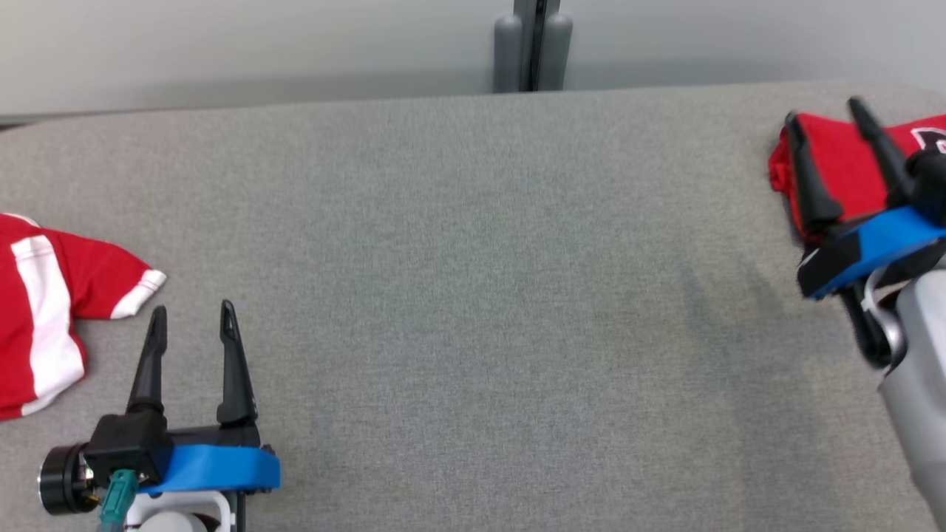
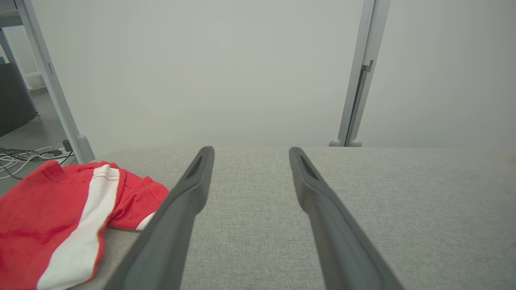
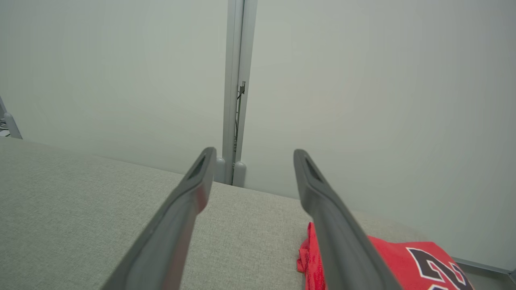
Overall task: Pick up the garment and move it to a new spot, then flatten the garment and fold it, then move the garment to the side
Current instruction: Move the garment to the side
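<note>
Tapered dark jaws gape on left gripper [image 1: 193,307] and right gripper [image 1: 823,108], the right over folded red garment [image 1: 846,162].

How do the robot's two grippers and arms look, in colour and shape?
The left gripper and right gripper each have two long, tapered dark fingers above a blue bracket. A teal connector sits at the left wrist; the right forearm is pale grey.

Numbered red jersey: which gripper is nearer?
Right. The right gripper hangs over the numbered red jersey; the left gripper is across the table, beside the red-and-white garment.
</note>
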